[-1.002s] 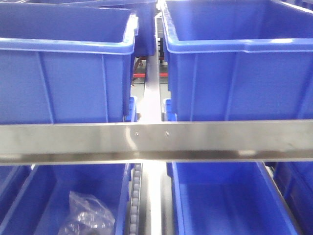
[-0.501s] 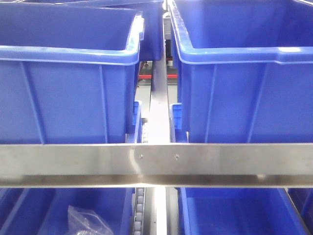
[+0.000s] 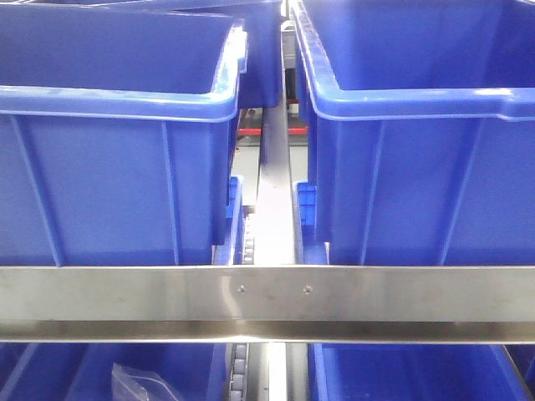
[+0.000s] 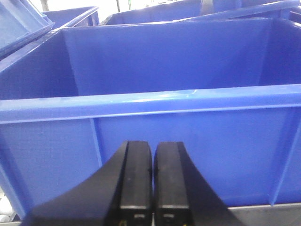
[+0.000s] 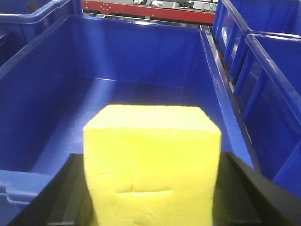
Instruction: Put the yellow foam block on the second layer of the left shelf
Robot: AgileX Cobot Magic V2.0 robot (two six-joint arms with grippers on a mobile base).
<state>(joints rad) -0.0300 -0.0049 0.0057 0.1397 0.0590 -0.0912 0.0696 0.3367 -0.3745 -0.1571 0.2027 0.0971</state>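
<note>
We hold the yellow foam block [image 5: 151, 167] in our right gripper [image 5: 150, 197], its dark fingers [image 5: 244, 188] pressed against both sides of the block. In the right wrist view it hovers just short of the near rim of a deep blue bin [image 5: 141, 94], whose floor shows bare. Our left gripper [image 4: 153, 181] has its fingers [image 4: 135, 179] drawn together on nothing, facing the front wall of another blue bin [image 4: 188, 141]. From the front view we see two upper bins either side of the steel centre rail [image 3: 274, 209], behind the cross beam [image 3: 267, 292]. We judge this the carrying step: next we must confirm which bin is the left shelf's second layer, bring the block over its rim, lower it and release.
</note>
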